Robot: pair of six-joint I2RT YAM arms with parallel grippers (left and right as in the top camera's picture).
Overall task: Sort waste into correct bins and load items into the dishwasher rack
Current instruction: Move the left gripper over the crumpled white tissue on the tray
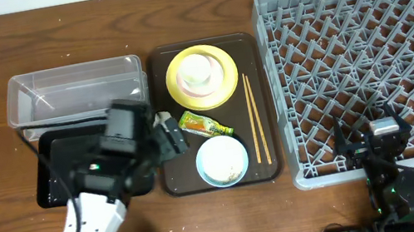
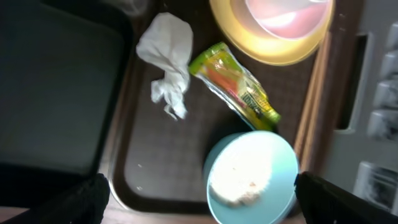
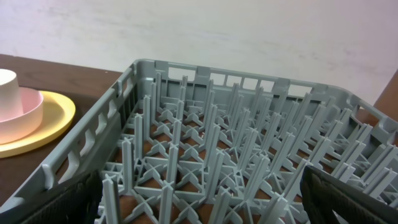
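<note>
A crumpled white tissue (image 2: 168, 59), a green-and-yellow wrapper (image 1: 204, 123) and a light blue bowl (image 1: 222, 161) holding rice scraps (image 2: 245, 186) lie on the brown serving tray (image 1: 176, 180). A yellow plate (image 1: 223, 88) at the tray's far end carries a white cup (image 1: 197, 69). Chopsticks (image 1: 256, 120) lie along the tray's right side. My left gripper (image 1: 170, 135) is open and empty over the tray's left edge, above the tissue. My right gripper (image 1: 372, 143) is open and empty at the near edge of the grey rack (image 1: 360, 23).
The clear tub (image 1: 76, 87) stands left of the serving tray. The black tray (image 1: 52, 171) lies in front of the tub, partly under my left arm. The rack shows only its upright pegs (image 3: 211, 143).
</note>
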